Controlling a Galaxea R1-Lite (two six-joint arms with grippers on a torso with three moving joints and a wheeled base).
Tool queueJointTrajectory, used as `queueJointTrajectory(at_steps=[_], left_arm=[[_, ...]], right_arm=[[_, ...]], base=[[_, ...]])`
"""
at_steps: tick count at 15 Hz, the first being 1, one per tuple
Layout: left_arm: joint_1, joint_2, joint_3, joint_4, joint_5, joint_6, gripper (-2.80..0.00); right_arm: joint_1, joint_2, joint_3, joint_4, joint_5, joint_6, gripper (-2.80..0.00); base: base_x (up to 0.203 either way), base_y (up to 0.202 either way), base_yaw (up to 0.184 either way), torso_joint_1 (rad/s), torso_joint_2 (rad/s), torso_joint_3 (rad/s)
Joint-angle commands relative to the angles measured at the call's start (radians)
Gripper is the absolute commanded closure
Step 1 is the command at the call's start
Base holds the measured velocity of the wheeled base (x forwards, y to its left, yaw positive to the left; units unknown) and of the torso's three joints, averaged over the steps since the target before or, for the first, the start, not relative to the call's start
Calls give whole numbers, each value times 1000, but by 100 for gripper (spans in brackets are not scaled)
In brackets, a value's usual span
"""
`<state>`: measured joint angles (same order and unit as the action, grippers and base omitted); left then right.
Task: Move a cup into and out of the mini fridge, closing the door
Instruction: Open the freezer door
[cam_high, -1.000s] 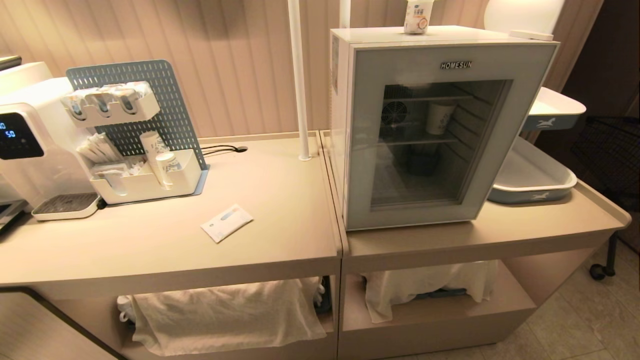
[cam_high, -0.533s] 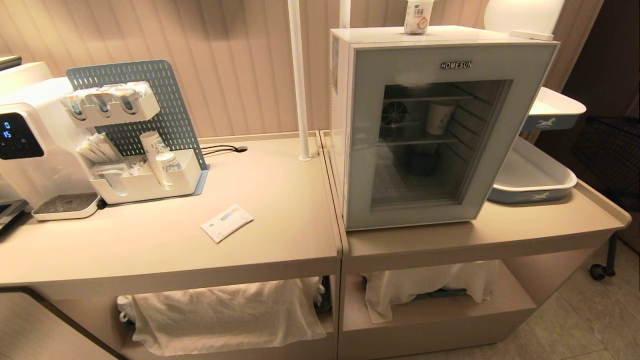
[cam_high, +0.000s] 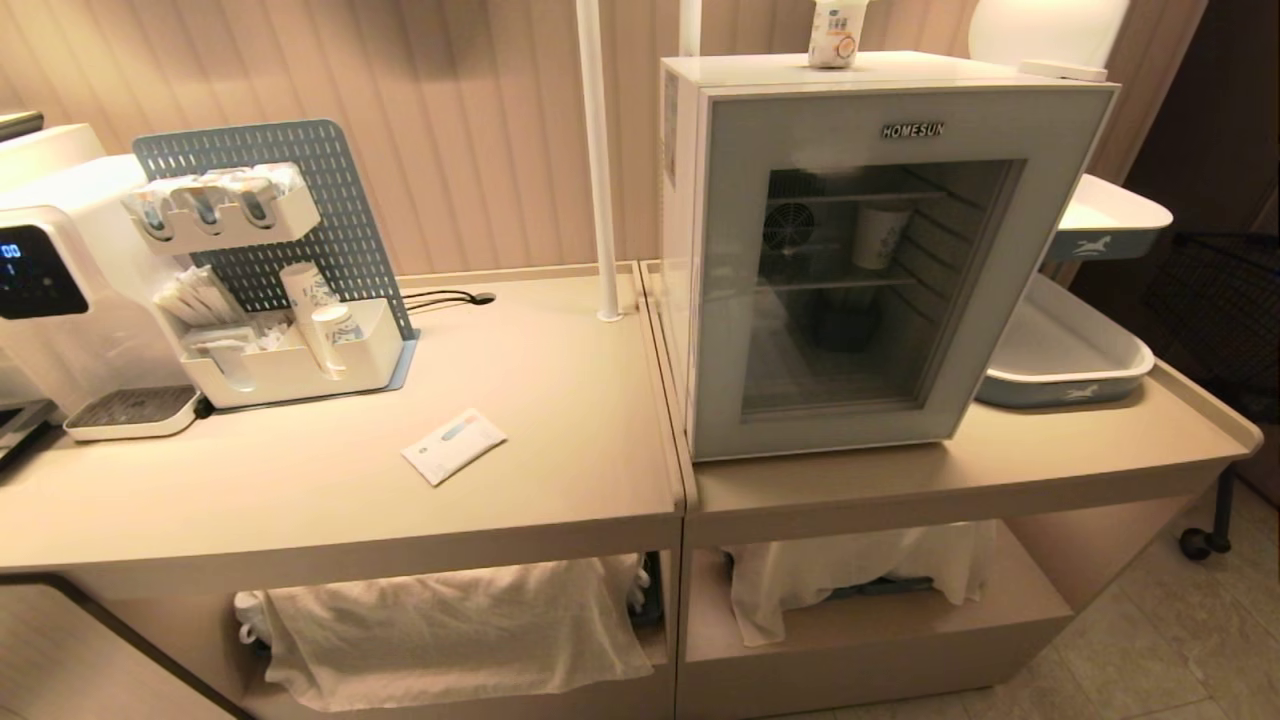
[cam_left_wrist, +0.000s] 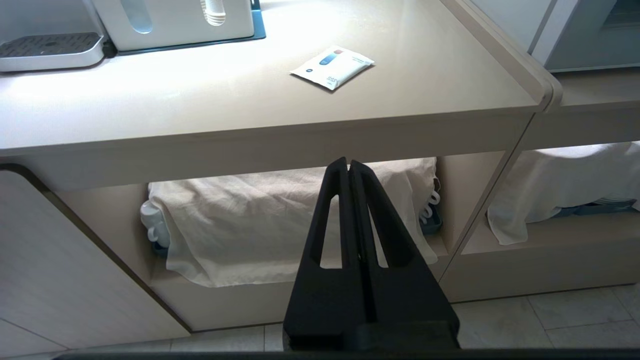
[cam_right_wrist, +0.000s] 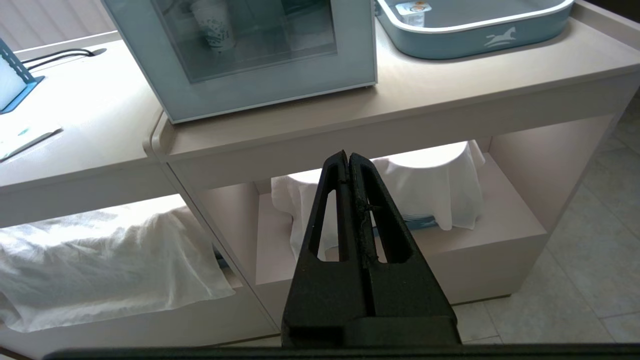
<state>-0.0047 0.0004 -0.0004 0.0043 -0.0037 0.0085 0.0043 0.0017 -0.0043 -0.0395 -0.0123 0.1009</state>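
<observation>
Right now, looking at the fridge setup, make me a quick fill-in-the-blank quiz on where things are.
1. The mini fridge door is ____.
2. A small white cup stands on ____ of the fridge.
3. The flat packet lies on the counter to the fridge's ____.
4. Both grippers' fingers are ____.

Missing words: closed; top; left; shut

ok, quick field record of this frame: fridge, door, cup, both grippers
mini fridge: on the right counter
door: closed
inside: a patterned paper cup on a wire shelf, seen through the glass
cup: on top of the fridge, upright, untouched
second yogurt-style cup: in the blue tray right of the fridge
left gripper: shut, empty, low in front of the left counter
right gripper: shut, empty, low in front of the fridge counter
</observation>
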Motion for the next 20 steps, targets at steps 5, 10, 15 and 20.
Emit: queueJointTrajectory(at_steps=[5, 10, 15, 20], left_arm=[[0, 1, -1, -1, 0, 5, 0], [0, 1, 0, -1, 0, 5, 0], [0, 1, -1, -1, 0, 5, 0], [0, 1, 0, -1, 1, 4, 0]], right_arm=[[0, 1, 0, 0, 0, 0, 0], [0, 1, 0, 0, 0, 0, 0], [0, 1, 0, 0, 0, 0, 0], [0, 1, 0, 0, 0, 0, 0]], base=[[1, -47, 2, 3, 0, 0], [0, -192, -1, 3, 1, 0], [0, -193, 1, 2, 1, 3], [0, -175, 0, 3, 3, 6]])
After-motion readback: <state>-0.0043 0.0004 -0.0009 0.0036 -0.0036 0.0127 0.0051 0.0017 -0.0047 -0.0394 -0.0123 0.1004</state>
